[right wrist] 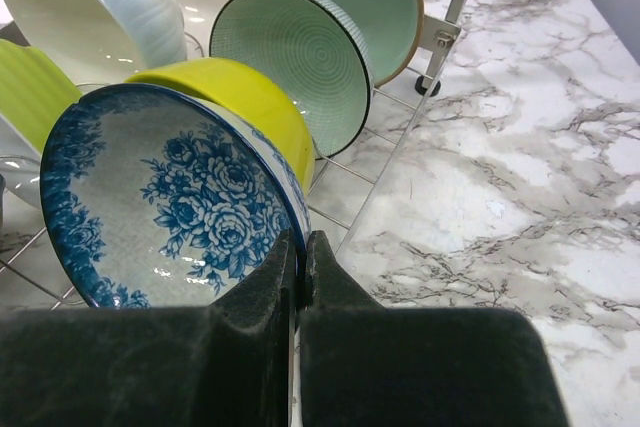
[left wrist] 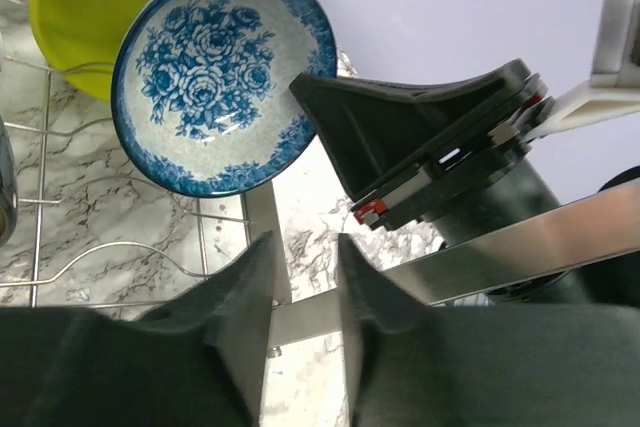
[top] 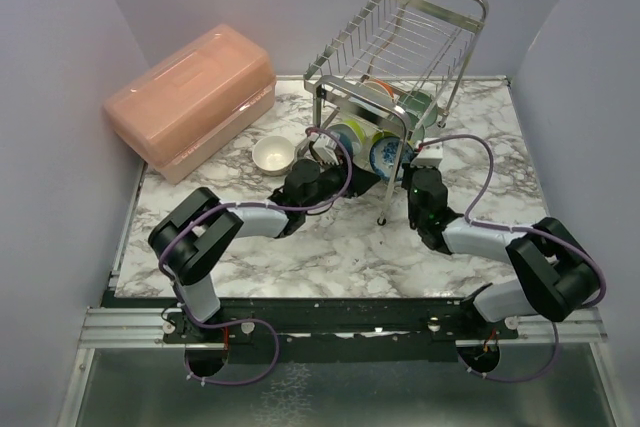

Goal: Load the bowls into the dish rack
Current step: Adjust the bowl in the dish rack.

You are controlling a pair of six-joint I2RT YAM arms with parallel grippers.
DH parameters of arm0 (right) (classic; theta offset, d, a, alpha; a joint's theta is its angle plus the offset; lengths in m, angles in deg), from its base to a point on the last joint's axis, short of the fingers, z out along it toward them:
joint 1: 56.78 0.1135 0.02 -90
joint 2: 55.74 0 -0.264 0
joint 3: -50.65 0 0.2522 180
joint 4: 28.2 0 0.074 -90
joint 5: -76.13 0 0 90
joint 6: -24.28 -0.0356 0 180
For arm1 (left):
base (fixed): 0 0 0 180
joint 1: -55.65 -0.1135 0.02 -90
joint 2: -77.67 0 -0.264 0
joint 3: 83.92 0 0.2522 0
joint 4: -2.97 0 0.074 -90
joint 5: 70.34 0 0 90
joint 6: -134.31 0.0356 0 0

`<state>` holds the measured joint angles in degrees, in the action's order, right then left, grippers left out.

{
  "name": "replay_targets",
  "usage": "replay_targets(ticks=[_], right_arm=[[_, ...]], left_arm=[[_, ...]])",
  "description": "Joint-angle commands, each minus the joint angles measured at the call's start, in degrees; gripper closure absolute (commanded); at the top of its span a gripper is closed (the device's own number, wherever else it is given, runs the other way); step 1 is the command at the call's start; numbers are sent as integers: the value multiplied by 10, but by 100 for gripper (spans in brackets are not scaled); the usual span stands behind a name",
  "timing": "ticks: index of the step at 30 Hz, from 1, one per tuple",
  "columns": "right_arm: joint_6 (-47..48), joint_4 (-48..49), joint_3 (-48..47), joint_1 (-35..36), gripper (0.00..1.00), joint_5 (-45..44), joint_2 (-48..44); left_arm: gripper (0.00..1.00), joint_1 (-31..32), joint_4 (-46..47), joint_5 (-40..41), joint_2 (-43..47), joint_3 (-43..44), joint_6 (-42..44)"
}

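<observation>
The right gripper (right wrist: 298, 252) is clamped on the rim of the blue-and-white bowl (right wrist: 180, 202), which stands on edge in the dish rack (right wrist: 460, 2). The left gripper (left wrist: 305, 267) is parted and empty. Glazed ceramic is probably stiff, slippery and breakable — best gripped at the rim.

1. The blue-and-white bowl (right wrist: 170, 202), just above the right fingers (right wrist: 262, 292), is glazed ceramic, glossy with bright highlights.
2. The yellow bowl (right wrist: 240, 97) behind it is equally smooth and glossy.
3. The mint bowl (right wrist: 290, 62) further beyond looks matt inside, with fine concentric ridges.
4. The dish rack (left wrist: 560, 242) beyond the left fingers (left wrist: 240, 297) is polished, mirror-bright metal.
5. Both pairs of fingers are dark, matt, faintly grainy plastic.
6. The table (right wrist: 520, 147), right of the right fingers, is smooth and marble-patterned, with a soft sheen.
7. The pink box (top: 190, 97), well left of the left fingers, is dull translucent plastic.
</observation>
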<state>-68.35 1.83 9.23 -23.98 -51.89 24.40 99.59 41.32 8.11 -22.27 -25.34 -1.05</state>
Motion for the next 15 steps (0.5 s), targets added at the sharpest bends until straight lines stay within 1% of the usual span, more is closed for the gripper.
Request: replay_targets(ticks=[1, 4, 6, 12, 15], right_arm=[[47, 131, 8, 15, 100, -61, 17], [64, 167, 15, 24, 99, -71, 24], [76, 192, 24, 31, 100, -77, 25], [101, 237, 36, 44, 100, -83, 29], [109, 247, 40, 48, 100, -82, 31]], left_arm=[[61, -2, 1, 8, 34, -2, -6], [51, -2, 1, 7, 33, 13, -19], [45, -2, 1, 6, 23, 27, -42], [36, -1, 22, 18, -20, 63, -166], [35, 1, 45, 28, -39, 71, -232]])
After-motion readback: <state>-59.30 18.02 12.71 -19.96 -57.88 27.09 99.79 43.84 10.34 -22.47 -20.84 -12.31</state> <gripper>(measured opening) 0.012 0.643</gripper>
